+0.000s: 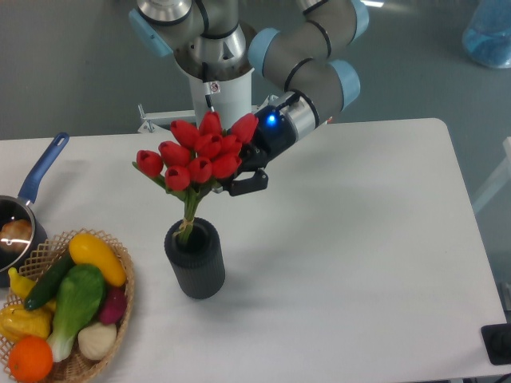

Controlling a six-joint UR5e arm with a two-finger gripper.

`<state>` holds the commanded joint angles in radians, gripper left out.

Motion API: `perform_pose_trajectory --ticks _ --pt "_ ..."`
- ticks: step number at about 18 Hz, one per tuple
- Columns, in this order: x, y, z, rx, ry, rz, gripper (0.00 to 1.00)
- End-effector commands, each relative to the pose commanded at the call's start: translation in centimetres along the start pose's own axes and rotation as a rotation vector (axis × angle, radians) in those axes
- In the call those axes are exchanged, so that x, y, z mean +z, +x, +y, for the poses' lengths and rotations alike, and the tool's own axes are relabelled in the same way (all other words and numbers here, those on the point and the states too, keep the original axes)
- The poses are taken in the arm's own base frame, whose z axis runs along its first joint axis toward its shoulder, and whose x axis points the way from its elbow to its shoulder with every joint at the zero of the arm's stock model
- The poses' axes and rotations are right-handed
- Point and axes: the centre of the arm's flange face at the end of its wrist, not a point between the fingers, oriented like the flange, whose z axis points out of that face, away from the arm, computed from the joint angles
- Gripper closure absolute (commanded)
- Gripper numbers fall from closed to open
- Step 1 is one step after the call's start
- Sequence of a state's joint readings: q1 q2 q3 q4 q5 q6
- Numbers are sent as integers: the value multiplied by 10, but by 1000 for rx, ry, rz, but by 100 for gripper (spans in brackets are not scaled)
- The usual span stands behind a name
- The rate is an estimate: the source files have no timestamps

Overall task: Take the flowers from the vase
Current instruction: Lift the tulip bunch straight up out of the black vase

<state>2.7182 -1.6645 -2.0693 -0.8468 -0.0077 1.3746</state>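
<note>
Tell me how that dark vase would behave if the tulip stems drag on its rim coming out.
The vase looks short and wide-based, so it probably stays upright. It seems light, though, and might slide on the smooth white table. The flowers look only partly out, the lower stems still inside the vase, so they could still drag.

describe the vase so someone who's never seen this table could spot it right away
On the white table, look just right of the wicker basket of vegetables. The vase is the short, dark, ribbed cylinder there, the only thing with green stems rising from its mouth to red flowers.
</note>
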Motion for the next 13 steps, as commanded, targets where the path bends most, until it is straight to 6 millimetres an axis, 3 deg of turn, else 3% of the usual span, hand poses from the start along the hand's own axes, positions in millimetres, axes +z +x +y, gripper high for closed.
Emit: perform_pose_trajectory --ticks 13 --pt "-18 13 -48 -26 2 -41 68"
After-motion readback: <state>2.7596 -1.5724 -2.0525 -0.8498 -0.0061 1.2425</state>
